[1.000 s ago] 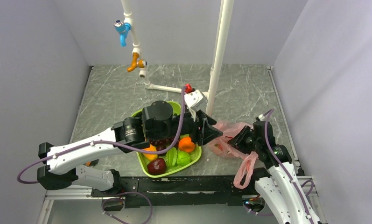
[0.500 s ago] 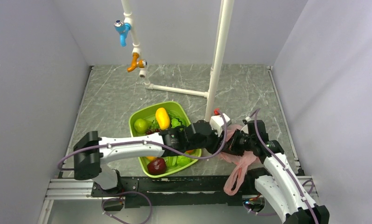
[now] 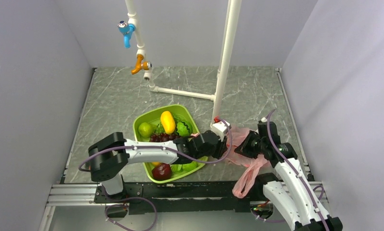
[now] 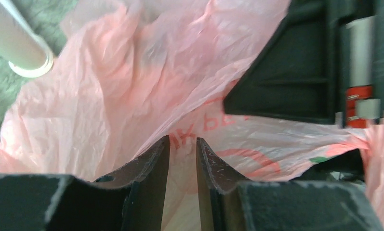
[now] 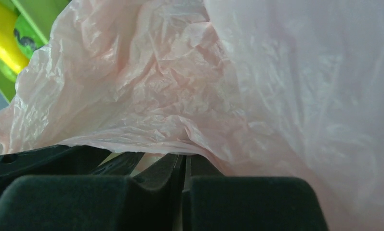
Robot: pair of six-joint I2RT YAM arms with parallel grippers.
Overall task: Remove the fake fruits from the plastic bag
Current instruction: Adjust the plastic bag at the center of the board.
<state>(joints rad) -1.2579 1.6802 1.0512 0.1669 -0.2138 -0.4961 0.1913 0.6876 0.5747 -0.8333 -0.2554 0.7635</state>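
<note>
The pink plastic bag (image 3: 239,156) lies crumpled on the table right of the green tray, with one handle hanging over the near edge. My left gripper (image 3: 220,144) reaches across the tray to the bag's left side. In the left wrist view its jaws (image 4: 182,142) stand nearly together, with an open gap between them and bag film (image 4: 132,86) behind. My right gripper (image 3: 250,144) holds the bag's right side. In the right wrist view it (image 5: 186,156) is shut on a fold of the bag (image 5: 180,86). No peach, red apple or dark green fruit shows in the bag; the bag hides its contents.
The green tray (image 3: 156,111) holds a yellow mango (image 3: 167,121), a light green fruit (image 3: 145,129), purple grapes (image 3: 161,137) and a maroon apple (image 3: 162,170). A white upright pipe (image 3: 223,72) stands just behind the bag. A low pipe with taps runs at the back.
My left arm has swung down from above the tray to the bag, and its jaws have narrowed. The right gripper has stayed on the bag.
</note>
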